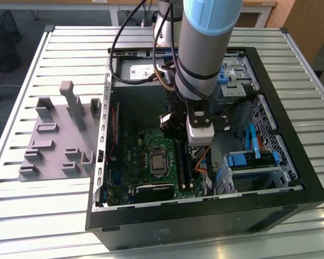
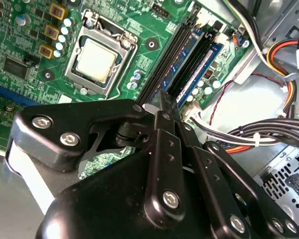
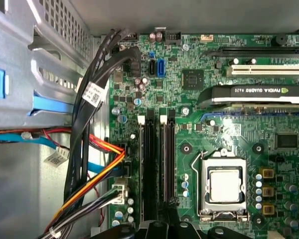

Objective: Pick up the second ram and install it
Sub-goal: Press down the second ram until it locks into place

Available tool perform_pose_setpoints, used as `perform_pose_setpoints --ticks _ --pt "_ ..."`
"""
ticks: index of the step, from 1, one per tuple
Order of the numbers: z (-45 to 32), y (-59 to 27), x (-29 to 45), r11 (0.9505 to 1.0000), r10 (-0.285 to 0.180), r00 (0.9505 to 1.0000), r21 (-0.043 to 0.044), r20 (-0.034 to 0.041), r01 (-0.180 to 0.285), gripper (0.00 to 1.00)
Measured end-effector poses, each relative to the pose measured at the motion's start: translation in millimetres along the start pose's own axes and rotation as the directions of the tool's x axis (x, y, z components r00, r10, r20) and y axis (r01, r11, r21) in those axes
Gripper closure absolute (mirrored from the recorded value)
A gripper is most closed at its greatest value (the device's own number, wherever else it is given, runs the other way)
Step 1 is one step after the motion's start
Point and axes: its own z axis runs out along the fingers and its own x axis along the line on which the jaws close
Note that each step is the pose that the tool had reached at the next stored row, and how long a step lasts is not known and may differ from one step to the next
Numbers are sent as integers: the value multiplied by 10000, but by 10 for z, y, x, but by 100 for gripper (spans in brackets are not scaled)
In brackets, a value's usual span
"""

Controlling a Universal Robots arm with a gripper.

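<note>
My gripper (image 1: pixel 196 148) reaches down inside the open computer case, over the memory slots (image 3: pixel 157 164) of the green motherboard (image 1: pixel 146 156). In the second wrist view its black fingers (image 2: pixel 162 114) are shut together, with nothing seen between them. Their tip hangs just above the near end of the slots, away from the white latches (image 2: pixel 149 107). A thin dark blue-green stick, which I take for the second ram (image 2: pixel 188 56), stands on edge in a slot close to the fingertips. A similar blue strip (image 2: pixel 214 51) runs alongside it. The gripper (image 3: pixel 159 230) also shows in the first wrist view.
The processor socket (image 3: pixel 224 186) sits beside the slots. A graphics card (image 3: pixel 254 94) lies further along the board. Black and orange cable bundles (image 3: pixel 92 164) run by the drive cage (image 1: pixel 254 162). A grey fixture tray (image 1: pixel 59 135) with upright posts lies outside the case, at the exterior view's left.
</note>
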Motion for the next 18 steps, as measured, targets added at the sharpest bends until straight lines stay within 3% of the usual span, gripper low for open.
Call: perform_pose_setpoints --ticks 14,18 --pt "2 -6 0 10000 -1 10000 20 1 1 89" --pt "16 -9 -1 10000 0 10000 99 1 0 89"
